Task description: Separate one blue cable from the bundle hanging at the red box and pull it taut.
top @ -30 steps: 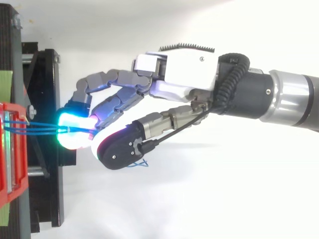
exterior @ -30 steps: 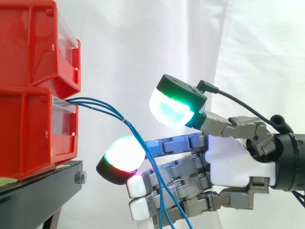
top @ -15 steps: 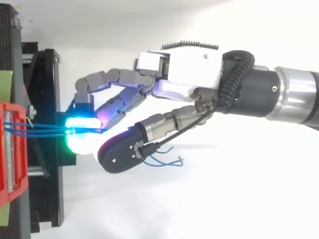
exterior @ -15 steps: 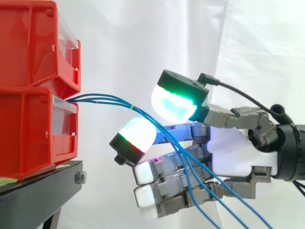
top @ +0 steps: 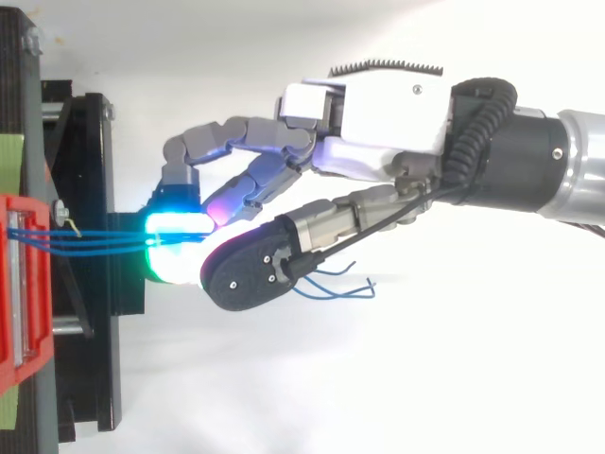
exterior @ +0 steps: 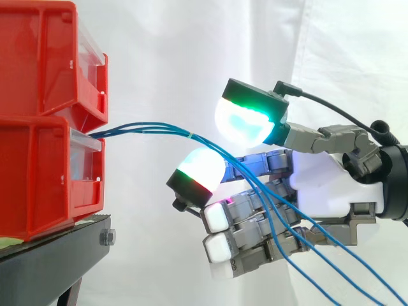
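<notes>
From the lower red bin (exterior: 38,178) at the stand's (exterior: 51,255) edge the tied blue cables (exterior: 143,129) run as one bundle through the gap between the hand's (exterior: 325,191) thumb pad (exterior: 245,124) and a fingertip (exterior: 199,167), which stand apart pinching nothing, seemingly placed to single one out.

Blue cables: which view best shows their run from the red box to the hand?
Side view. The blue cables leave the lower red box bunched together, then fan out and slope down across the hand. The top view looks down along that drop, so it gives a short straight stretch off the box and the loose ends beside the hand.
</notes>
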Robot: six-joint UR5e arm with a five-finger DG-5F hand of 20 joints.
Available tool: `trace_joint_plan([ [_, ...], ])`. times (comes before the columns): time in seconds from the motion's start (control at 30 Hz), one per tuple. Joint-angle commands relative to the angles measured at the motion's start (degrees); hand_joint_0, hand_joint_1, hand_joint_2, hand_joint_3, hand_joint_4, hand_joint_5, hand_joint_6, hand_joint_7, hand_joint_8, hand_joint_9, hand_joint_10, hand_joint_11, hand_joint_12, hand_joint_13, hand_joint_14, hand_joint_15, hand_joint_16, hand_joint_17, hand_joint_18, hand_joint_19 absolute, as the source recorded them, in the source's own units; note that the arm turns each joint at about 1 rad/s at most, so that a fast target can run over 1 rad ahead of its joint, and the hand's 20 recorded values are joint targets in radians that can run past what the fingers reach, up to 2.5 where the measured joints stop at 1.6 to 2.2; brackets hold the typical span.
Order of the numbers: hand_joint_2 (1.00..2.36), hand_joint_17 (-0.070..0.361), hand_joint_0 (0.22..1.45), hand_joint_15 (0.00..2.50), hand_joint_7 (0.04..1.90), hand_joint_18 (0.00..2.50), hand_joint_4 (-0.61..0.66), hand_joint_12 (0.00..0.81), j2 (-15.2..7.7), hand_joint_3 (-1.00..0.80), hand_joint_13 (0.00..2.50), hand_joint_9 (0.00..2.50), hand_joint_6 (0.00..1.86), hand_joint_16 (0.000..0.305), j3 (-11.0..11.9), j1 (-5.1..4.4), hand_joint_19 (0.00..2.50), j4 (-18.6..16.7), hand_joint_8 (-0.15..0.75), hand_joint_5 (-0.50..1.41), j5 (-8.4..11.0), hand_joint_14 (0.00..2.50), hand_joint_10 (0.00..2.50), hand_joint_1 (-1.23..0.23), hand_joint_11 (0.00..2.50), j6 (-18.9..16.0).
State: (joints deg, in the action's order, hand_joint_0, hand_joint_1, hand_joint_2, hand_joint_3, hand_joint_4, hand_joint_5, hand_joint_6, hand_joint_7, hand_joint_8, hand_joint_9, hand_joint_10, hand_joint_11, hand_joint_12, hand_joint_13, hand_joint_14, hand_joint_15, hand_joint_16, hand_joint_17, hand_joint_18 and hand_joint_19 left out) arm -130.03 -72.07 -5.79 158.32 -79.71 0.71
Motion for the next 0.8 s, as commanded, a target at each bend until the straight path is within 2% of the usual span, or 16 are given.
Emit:
trace_joint_plan([
  [0.0, 1.01, 0.054, 0.61, 0.39, 1.32, 0.60, 0.10, 0.278, 0.4, -0.38, 0.82, 0.83, 0.64, 0.024, 0.0, 0.17, 0.29, 0.3, 0.250, -0.15, 0.00, 0.01, 0.02, -0.57, 0.61, 0.0],
  [0.07, 1.01, 0.055, 0.60, 0.40, 1.20, 0.60, 0.13, 0.278, 0.7, -0.36, 0.82, 0.83, 0.74, 0.024, 0.0, 0.17, 0.29, 0.6, 0.250, -0.17, 0.00, 0.01, 0.02, -0.59, 0.62, 0.0],
  [0.13, 1.01, 0.055, 0.59, 0.39, 1.17, 0.60, 0.12, 0.279, 1.2, -0.35, 0.81, 0.82, 0.78, 0.024, 0.0, 0.17, 0.29, 0.9, 0.249, -0.19, 0.00, 0.01, 0.02, -0.60, 0.62, 0.3],
  [0.23, 1.01, 0.055, 0.59, 0.40, 1.19, 0.60, 0.12, 0.280, 1.4, -0.36, 0.81, 0.81, 0.81, 0.025, 0.0, 0.17, 0.29, 1.7, 0.254, -0.19, 0.00, 0.01, 0.02, -0.61, 0.62, 0.3],
  [0.3, 1.01, 0.056, 0.60, 0.41, 1.18, 0.61, 0.14, 0.282, 1.5, -0.39, 0.81, 0.80, 0.83, 0.025, 0.0, 0.17, 0.30, 2.6, 0.252, -0.20, -0.09, 0.02, 0.02, -0.70, 0.63, 0.2],
  [0.5, 1.00, 0.057, 0.60, 0.41, 1.16, 0.63, 0.15, 0.280, 1.8, -0.50, 0.82, 0.81, 0.85, 0.025, 0.0, 0.25, 0.30, 3.0, 0.250, -0.20, -0.09, 0.02, 0.02, -0.72, 0.65, 0.0],
  [0.6, 1.00, 0.059, 0.56, 0.41, 1.14, 0.64, 0.15, 0.284, 2.2, -0.50, 0.82, 0.84, 0.84, 0.026, 0.0, 0.25, 0.31, 3.1, 0.259, -0.19, 0.00, 0.02, 0.02, -0.57, 0.66, 0.3],
  [0.77, 1.00, 0.059, 0.56, 0.42, 1.15, 0.64, 0.14, 0.283, 2.4, -0.50, 0.83, 0.85, 0.83, 0.026, 0.0, 0.34, 0.32, 3.8, 0.259, -0.19, 0.00, 0.02, 0.02, -0.49, 0.66, 0.0],
])
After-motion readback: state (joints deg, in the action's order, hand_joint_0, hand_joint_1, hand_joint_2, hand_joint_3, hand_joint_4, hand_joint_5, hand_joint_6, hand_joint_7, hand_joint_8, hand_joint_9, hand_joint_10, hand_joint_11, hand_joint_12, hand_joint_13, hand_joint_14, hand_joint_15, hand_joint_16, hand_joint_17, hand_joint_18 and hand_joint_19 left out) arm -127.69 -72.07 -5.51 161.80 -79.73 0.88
